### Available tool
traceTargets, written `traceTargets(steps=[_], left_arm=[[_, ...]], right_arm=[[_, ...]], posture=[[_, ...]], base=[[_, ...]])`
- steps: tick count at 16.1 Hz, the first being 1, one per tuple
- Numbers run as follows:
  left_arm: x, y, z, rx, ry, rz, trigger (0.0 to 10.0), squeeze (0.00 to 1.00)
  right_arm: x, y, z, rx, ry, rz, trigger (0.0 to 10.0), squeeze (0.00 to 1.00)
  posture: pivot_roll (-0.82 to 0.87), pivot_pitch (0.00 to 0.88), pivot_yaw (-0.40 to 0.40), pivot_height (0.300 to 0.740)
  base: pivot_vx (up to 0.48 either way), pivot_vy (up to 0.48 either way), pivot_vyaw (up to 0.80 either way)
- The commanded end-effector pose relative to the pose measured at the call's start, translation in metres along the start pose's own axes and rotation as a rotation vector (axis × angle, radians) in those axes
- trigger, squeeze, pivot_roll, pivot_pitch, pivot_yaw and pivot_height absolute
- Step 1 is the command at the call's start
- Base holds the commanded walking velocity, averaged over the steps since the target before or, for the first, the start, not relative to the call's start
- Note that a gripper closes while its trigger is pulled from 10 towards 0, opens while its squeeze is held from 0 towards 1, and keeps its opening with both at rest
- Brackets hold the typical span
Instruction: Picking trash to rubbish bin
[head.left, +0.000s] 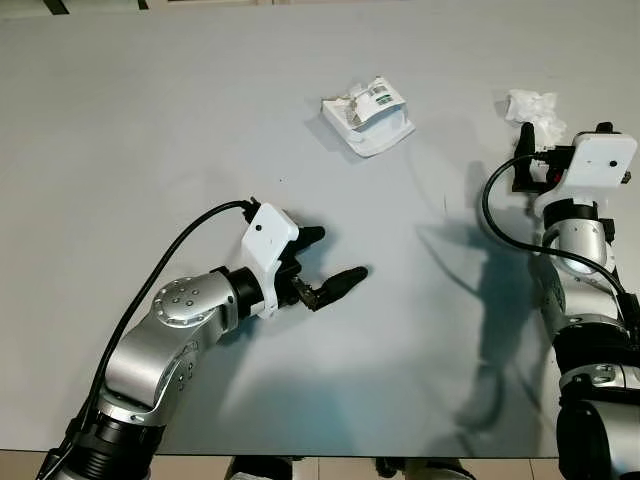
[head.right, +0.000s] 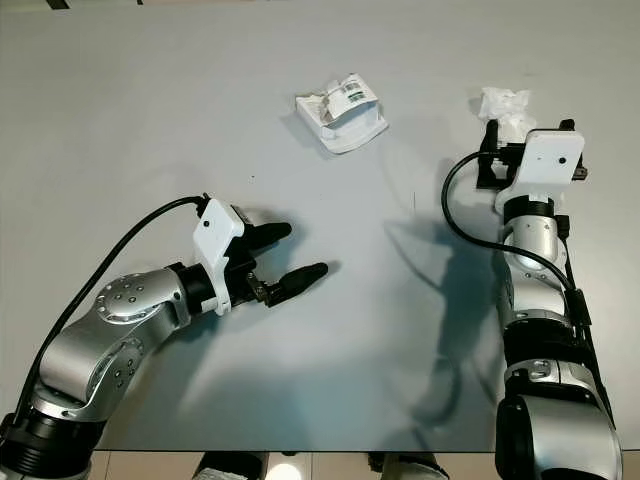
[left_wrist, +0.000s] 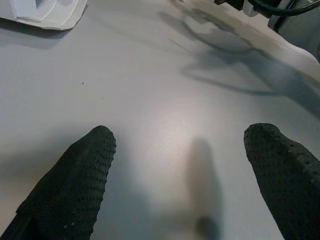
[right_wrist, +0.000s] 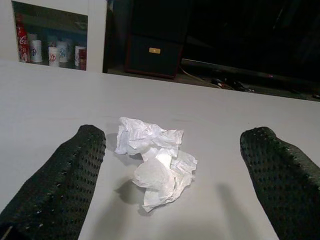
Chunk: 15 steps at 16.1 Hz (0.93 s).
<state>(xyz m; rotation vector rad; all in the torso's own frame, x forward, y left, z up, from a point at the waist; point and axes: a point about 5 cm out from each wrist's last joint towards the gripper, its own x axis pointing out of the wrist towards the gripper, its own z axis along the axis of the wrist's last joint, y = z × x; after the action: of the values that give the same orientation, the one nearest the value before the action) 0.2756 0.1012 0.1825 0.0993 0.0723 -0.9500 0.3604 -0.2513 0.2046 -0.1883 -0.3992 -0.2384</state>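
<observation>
White crumpled tissue (right_wrist: 156, 167) lies on the grey table (head.left: 150, 130) at about two o'clock in the head views, near the far right edge; the right gripper (right_wrist: 172, 185) is directly behind it, its two black fingers (right_wrist: 60, 185) spread wide and holding nothing, with the wad lying between them and a little ahead of the tips; from the wrist camera the tissue's longer axis runs roughly along the line of approach, slightly askew, so the fingers stand to either side of its narrower width; I judge that a short push forward and a closing would take it.

Nearer the middle, at about twelve o'clock, sits a second piece of trash, a flattened white packet (head.left: 367, 116) with a printed label; the left gripper (head.left: 325, 265) hovers low over bare table at about eight o'clock, fingers also well apart and empty, pointing toward three o'clock, the packet well apart from it toward one o'clock.

For the tissue the right arm is plainly the nearer; no rubbish bin can be made out.
</observation>
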Motion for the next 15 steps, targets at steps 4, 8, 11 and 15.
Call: traceTargets(steps=[4,8,11,15], left_arm=[[-0.001,-0.003,-0.008,-0.005,0.025,-0.009,10.0,0.00],[-0.001,-0.002,-0.010,-0.012,0.029,0.005,10.0,0.00],[0.000,-0.002,-0.011,-0.016,0.029,0.011,10.0,0.00],[0.001,0.001,-0.013,-0.028,0.028,0.043,10.0,0.00]], right_arm=[[-0.001,-0.001,0.002,0.005,0.011,0.008,10.0,0.00],[-0.001,0.004,0.002,0.003,0.019,0.031,10.0,0.00],[0.000,0.008,0.007,0.005,0.010,0.046,10.0,0.00],[-0.001,0.015,0.009,0.000,0.005,0.079,10.0,0.00]], posture=[[0.37,0.260,0.063,0.740],[0.37,0.262,0.059,0.740],[0.37,0.259,0.050,0.740],[0.37,0.258,0.045,0.740]], base=[[0.000,-0.323,0.00],[0.000,-0.368,0.00],[0.000,-0.415,0.00],[0.000,-0.289,0.00]])
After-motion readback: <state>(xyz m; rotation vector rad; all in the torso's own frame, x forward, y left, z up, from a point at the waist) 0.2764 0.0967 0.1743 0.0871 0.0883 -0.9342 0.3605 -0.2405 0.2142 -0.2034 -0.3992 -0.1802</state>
